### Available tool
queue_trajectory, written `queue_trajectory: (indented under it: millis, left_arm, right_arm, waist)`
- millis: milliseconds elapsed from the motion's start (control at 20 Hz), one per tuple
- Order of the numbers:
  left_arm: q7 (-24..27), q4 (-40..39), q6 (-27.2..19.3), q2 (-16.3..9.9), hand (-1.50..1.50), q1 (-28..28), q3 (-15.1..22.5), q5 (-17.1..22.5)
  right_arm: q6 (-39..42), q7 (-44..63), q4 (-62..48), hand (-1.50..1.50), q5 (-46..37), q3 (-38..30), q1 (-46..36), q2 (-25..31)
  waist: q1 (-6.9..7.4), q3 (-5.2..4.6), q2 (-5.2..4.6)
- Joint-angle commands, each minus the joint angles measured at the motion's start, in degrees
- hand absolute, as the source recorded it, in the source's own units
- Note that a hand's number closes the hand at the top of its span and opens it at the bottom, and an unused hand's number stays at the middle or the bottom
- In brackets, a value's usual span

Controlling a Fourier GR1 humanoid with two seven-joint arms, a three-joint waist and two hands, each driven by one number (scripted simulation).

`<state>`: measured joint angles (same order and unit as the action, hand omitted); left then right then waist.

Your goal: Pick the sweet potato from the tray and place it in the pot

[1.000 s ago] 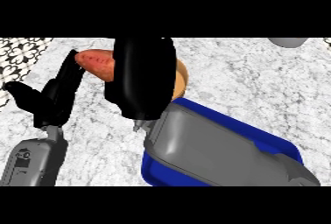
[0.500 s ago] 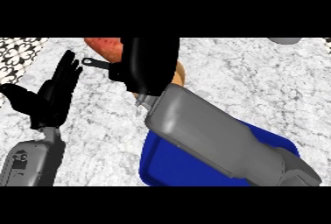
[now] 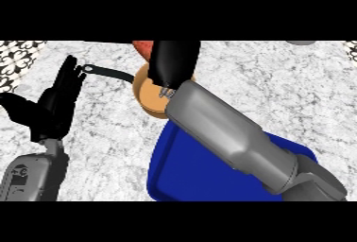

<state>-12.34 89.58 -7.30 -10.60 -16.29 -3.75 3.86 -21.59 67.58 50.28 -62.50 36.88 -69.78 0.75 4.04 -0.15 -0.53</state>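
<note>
The reddish sweet potato (image 3: 143, 47) shows only as a small patch at the top edge, mostly hidden by my right hand (image 3: 174, 61), which is shut on it. Hand and potato hang above the far side of the tan pot (image 3: 148, 94), whose black handle (image 3: 108, 72) points left. The blue tray (image 3: 191, 175) lies nearer me, partly covered by my right forearm, and I see nothing on its visible part. My left hand (image 3: 55, 101) rests open at the left, fingers up, with its fingertips close to the handle's end.
A grey object (image 3: 301, 42) peeks in at the top right edge. A black-and-white patterned strip (image 3: 17, 54) runs along the counter's far left corner. Marbled counter top spreads to the right of the pot and tray.
My right hand has carried the sweet potato farther away and to the right, from left of the pot to over the pot. The pot and its handle now show. The left hand barely moved.
</note>
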Motion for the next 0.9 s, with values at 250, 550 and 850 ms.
queue_trajectory:
  millis: [250, 550, 850]
  left_arm:
    - [-1.3, 2.2, 0.8, -0.8, 0.00, 0.1, 0.0, 0.4]
    - [1.0, 1.3, 0.3, 0.7, 0.00, 0.8, 1.0, -0.6]
    - [-2.0, 1.7, 0.8, -1.0, 0.00, -0.6, -0.4, 0.2]
  right_arm:
    - [-11.8, 3.3, -10.6, 1.50, 7.3, -5.8, 3.7, -0.7]
    - [-18.1, -7.7, -8.2, -1.50, 19.8, -8.2, 7.9, -0.7]
    - [-31.2, -18.8, -5.8, -1.50, 26.7, -11.1, 8.2, -0.7]
  waist:
    - [1.06, 0.14, -0.81]
    - [0.93, 0.18, -0.73]
    - [1.29, 0.25, -0.89]
